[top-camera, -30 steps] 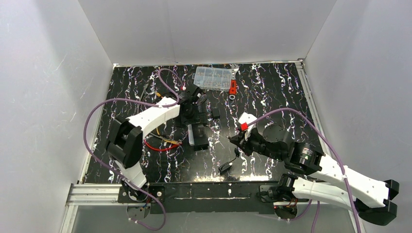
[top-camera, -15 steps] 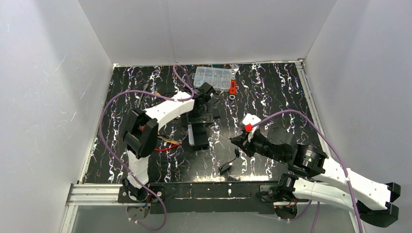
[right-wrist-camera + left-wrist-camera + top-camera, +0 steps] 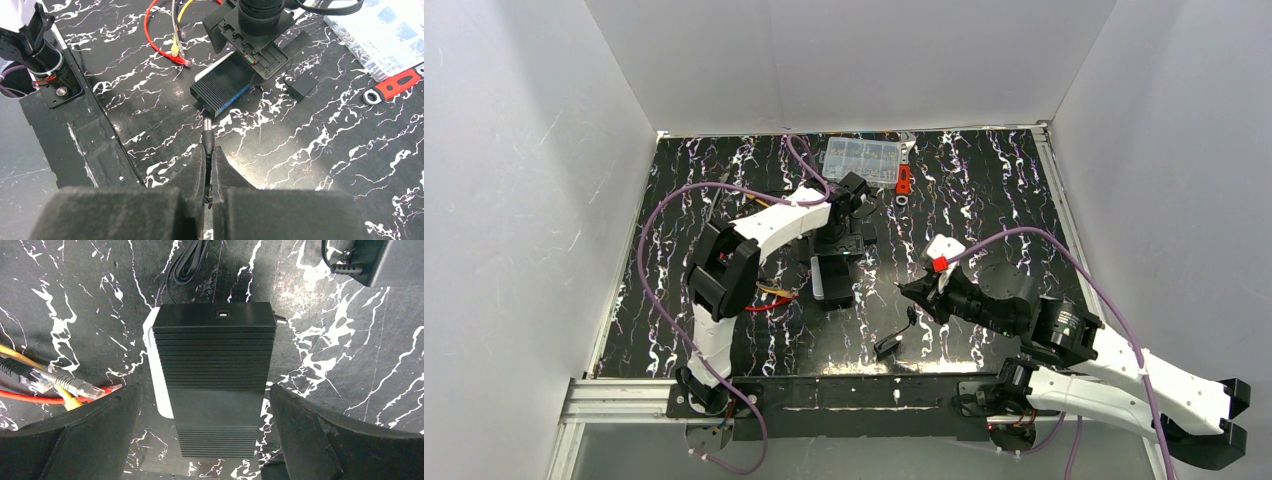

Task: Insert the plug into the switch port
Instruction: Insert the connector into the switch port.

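The switch (image 3: 215,380) is a flat black ribbed box lying on a white-grey box (image 3: 156,365). Its blue-edged face (image 3: 235,96) shows in the right wrist view, where the switch port cannot be made out. My left gripper (image 3: 205,440) hangs over the switch's end, open, one finger on each side and not touching it. The plug (image 3: 71,401) ends the yellow cable beside the left finger, among grey and red connectors. My right gripper (image 3: 209,155) is shut on a black barrel connector (image 3: 207,135), short of the switch (image 3: 832,280).
A clear parts box (image 3: 862,160) and a red-handled tool (image 3: 904,180) lie at the back. A small black block (image 3: 868,232) sits right of the switch. A black adapter (image 3: 886,347) on the held cable lies near the front edge. White walls enclose the table.
The left arm moved slightly right over the switch's far end, jaws still open. The right arm has barely shifted and still holds the barrel connector.
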`<state>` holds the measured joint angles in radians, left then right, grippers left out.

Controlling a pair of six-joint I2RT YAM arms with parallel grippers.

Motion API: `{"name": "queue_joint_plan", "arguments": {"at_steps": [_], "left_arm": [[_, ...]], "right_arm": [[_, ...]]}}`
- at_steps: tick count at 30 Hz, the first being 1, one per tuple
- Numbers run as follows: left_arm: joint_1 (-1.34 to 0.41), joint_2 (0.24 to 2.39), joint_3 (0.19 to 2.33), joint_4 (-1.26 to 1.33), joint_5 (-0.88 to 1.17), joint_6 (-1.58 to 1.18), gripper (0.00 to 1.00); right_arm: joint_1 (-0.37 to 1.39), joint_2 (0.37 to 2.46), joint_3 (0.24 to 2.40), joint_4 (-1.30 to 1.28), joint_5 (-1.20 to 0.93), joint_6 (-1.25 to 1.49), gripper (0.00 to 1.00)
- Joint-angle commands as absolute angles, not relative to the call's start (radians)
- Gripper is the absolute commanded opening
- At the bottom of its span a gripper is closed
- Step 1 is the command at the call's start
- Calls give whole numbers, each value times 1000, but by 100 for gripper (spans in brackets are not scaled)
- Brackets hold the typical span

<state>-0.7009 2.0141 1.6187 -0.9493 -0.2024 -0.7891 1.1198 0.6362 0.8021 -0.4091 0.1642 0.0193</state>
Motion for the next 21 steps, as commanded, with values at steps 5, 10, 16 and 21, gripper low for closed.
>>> {"name": "queue_joint_plan", "arguments": {"at_steps": [5, 10, 16, 21], "left_arm": [[-708, 2031, 1650, -978, -205, -788, 98], [-707, 2031, 1645, -962, -187, -777, 89], [-709, 2033, 1637, -947, -161, -763, 74], [-708, 2025, 1621, -930, -147, -737, 55]], "right_arm": [[1122, 619, 795, -370, 157, 14, 1], [1121, 615, 792, -370, 157, 18, 1], [1122, 613, 789, -371, 158, 21, 1], [1121, 614, 790, -368, 156, 22, 1]]}}
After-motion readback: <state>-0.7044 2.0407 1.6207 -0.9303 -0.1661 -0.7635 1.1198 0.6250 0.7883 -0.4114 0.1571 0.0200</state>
